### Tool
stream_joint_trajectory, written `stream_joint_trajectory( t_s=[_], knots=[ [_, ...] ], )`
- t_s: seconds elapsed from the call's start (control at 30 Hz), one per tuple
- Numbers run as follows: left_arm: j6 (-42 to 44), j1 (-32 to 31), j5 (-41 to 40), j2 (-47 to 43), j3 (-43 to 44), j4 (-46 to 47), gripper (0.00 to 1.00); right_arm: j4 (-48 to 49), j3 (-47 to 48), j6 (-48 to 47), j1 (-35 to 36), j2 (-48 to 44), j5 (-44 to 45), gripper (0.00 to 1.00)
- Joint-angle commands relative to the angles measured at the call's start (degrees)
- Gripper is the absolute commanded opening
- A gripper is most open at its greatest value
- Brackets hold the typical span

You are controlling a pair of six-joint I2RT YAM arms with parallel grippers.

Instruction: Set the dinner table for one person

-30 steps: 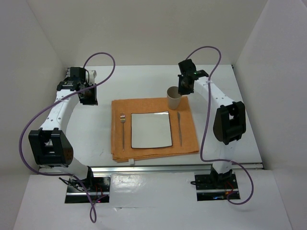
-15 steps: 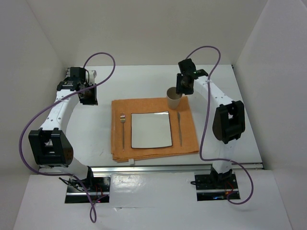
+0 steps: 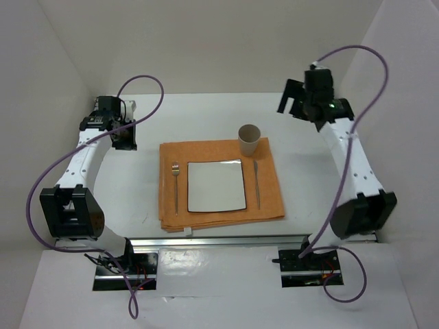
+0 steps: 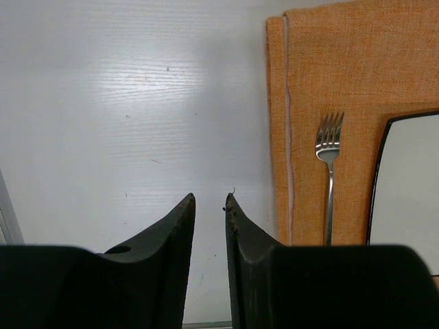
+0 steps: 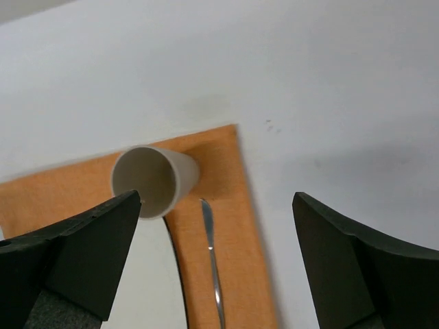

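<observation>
Fork (image 4: pixel 330 185) handle's end behind left end effector (image 4: pixel 209 199); knife (image 5: pixel 211 253) end off-view.

The table (image 3: pixel 206 116) is matte white, and its rails (image 3: pixel 226 238) are silver-grey. The mat (image 3: pixel 269 202) is plain orange woven cloth, with a paler line running near one edge. The plate (image 3: pixel 216 185) is white with a thin dark rim. The cup (image 3: pixel 249 139) is beige inside and out. The fork (image 3: pixel 176 186) and knife (image 3: pixel 257 184) are shiny silver. The left arm (image 3: pixel 86 154) and right arm (image 3: pixel 353 161) are white with black joints, and their cables (image 3: pixel 31 199) are purple. The left gripper (image 4: pixel 209 203) and right gripper (image 5: pixel 216 199) are black, and the right one shows some grey padding. The walls (image 3: pixel 219 41) are off-white.
</observation>
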Motion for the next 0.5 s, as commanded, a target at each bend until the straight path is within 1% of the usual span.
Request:
stream_joint_trajectory(
  t_s=[0.0, 0.03, 0.07, 0.1, 0.13, 0.2, 0.23, 0.33, 0.47],
  knots=[
    [1.3, 2.0, -2.2, -3.0, -0.2, 1.1, 0.31, -6.8, -6.7, 2.0, -6.1, -9.3, 1.2, 1.0],
    [1.8, 2.5, -2.9, -3.0, -0.2, 1.1, 0.31, -8.4, -12.7, 2.8, -7.4, -10.9, 1.2, 1.0],
    [1.8, 3.1, -2.9, -3.0, -0.2, 0.1, 0.31, -8.9, -15.9, 3.9, -8.9, -12.6, 0.5, 1.0],
    [1.8, 4.5, -3.6, -3.0, 0.4, 0.1, 0.31, -8.9, -18.7, 4.5, -11.6, -16.3, -0.2, 1.0],
    [1.8, 5.3, -3.6, -3.5, 0.4, -0.9, 0.31, -9.5, -24.0, 5.5, -12.8, -18.2, -0.2, 1.0],
    [2.4, 8.1, -4.2, -4.2, -0.1, -1.8, 0.31, -10.0, -28.2, 8.9, -14.4, -22.1, 0.3, 1.0],
    [3.1, 8.9, -4.2, -4.2, -1.4, -2.4, 0.31, -10.7, -31.3, 9.9, -14.4, -26.0, 1.3, 1.0],
    [5.2, 12.4, -5.3, -7.5, -4.8, -2.4, 0.31, -12.6, -34.0, 13.1, -14.4, -32.5, 3.6, 1.0],
    [6.8, 14.4, -6.0, -11.7, -8.4, -2.4, 0.31, -13.1, -33.4, 14.3, -14.4, -37.4, 3.6, 1.0]
  ],
)
